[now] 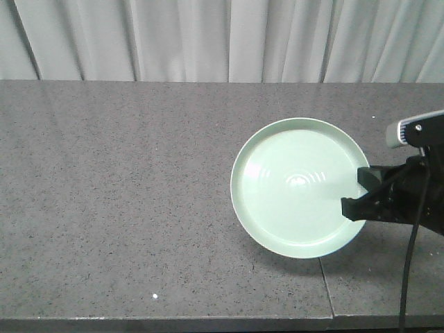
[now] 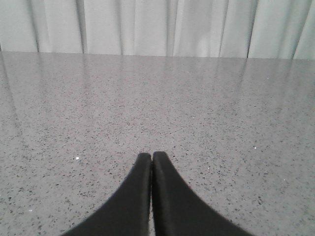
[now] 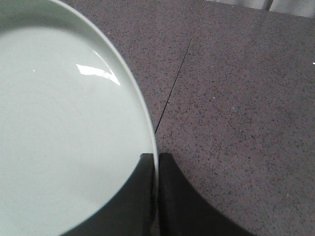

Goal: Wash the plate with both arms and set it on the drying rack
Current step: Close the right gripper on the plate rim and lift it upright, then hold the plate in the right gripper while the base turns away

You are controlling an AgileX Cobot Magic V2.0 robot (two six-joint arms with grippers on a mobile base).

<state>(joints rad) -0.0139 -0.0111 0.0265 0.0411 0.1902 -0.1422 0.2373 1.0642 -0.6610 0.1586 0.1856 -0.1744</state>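
The pale mint-green plate (image 1: 298, 186) is held tilted up off the grey stone counter (image 1: 125, 194), its face toward the front camera, casting a shadow beneath it. My right gripper (image 1: 361, 194) is shut on the plate's right rim, one finger on each side of the rim. In the right wrist view the plate (image 3: 64, 132) fills the left half and my right gripper (image 3: 156, 158) pinches its edge. My left gripper (image 2: 151, 156) is shut and empty, low over bare counter; it does not show in the front view. The drying rack is out of view.
A seam in the counter (image 1: 326, 284) runs from below the plate to the front edge; it also shows in the right wrist view (image 3: 177, 73). A pale curtain (image 1: 222, 38) hangs behind the counter's back edge. A small white speck (image 1: 154, 297) lies near the front.
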